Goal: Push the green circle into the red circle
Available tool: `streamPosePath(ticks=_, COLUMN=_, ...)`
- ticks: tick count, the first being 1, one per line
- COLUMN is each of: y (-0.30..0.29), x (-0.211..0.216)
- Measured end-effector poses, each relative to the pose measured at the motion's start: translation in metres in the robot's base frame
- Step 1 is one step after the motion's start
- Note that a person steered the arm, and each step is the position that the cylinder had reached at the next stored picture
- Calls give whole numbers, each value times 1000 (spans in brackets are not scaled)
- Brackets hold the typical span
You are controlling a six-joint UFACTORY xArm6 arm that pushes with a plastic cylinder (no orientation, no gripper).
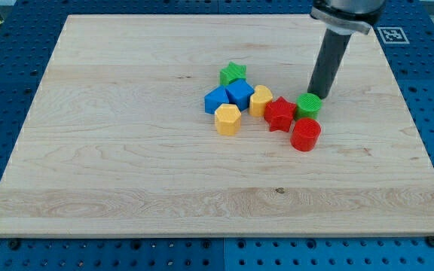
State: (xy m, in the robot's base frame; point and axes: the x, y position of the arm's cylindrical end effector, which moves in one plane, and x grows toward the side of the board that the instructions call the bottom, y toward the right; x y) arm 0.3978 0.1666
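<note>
The green circle (308,105) lies right of the board's middle. The red circle (305,135) lies just below it, close to it or touching it. My tip (318,95) stands right behind the green circle, at its upper right edge, touching or nearly touching it. The dark rod rises from there to the view's top.
A red star (280,114) sits left of the two circles, touching the green one. Further left lie a yellow block (261,100), two blue blocks (239,92) (216,100), a yellow hexagon (227,119) and a green star (233,74). The wooden board (126,165) rests on a blue perforated table.
</note>
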Motion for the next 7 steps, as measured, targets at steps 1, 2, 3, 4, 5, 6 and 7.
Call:
streamPosePath(ticks=1, y=2, x=11)
streamPosePath(ticks=2, y=-1, x=21)
streamPosePath(ticks=3, y=-1, x=23)
streamPosePath(ticks=4, y=-1, x=28)
streamPosePath(ticks=5, y=-3, x=-1)
streamPosePath(ticks=6, y=-25, x=-9)
streamPosePath(ticks=7, y=-31, x=-6)
